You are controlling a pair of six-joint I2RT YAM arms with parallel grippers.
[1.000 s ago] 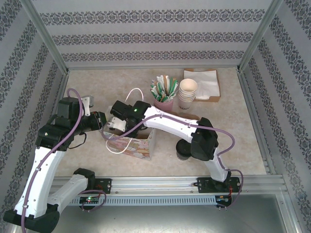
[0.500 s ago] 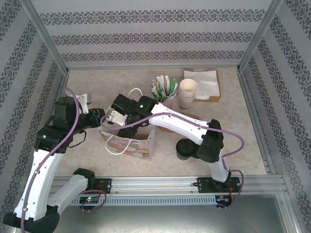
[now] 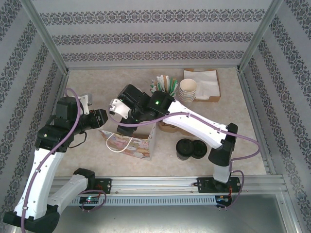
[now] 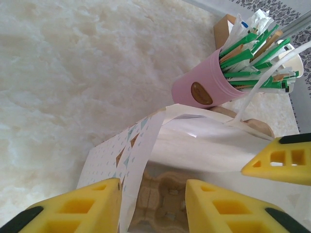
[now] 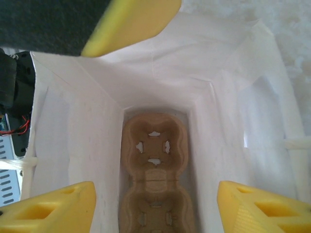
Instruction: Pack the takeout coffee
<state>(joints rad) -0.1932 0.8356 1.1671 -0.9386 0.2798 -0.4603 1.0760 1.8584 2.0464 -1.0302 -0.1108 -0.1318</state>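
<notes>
The takeout coffee (image 3: 184,147), a cream cup with a black lid, stands on the table right of the paper bag (image 3: 132,141). The bag stands open with a brown pulp cup carrier (image 5: 154,160) on its floor. My right gripper (image 5: 155,194) hangs open over the bag's mouth, holding nothing; from above it shows over the opening. My left gripper (image 4: 153,187) is open at the bag's left rim (image 3: 103,118). The patterned bag wall (image 4: 133,160) passes loosely between its fingers, close to the left one. The carrier (image 4: 165,194) shows below.
A loose black lid (image 3: 199,148) lies beside the coffee. A pink cup of stirrers (image 3: 165,87) stands behind the bag, with stacked cream cups (image 3: 187,91) and napkins (image 3: 206,85) at the back. Another brown carrier (image 3: 167,127) lies under the right arm.
My left gripper's fingers have spread apart at the bag's rim. The right arm has lifted and swung toward the back, uncovering the black lid beside the coffee.
</notes>
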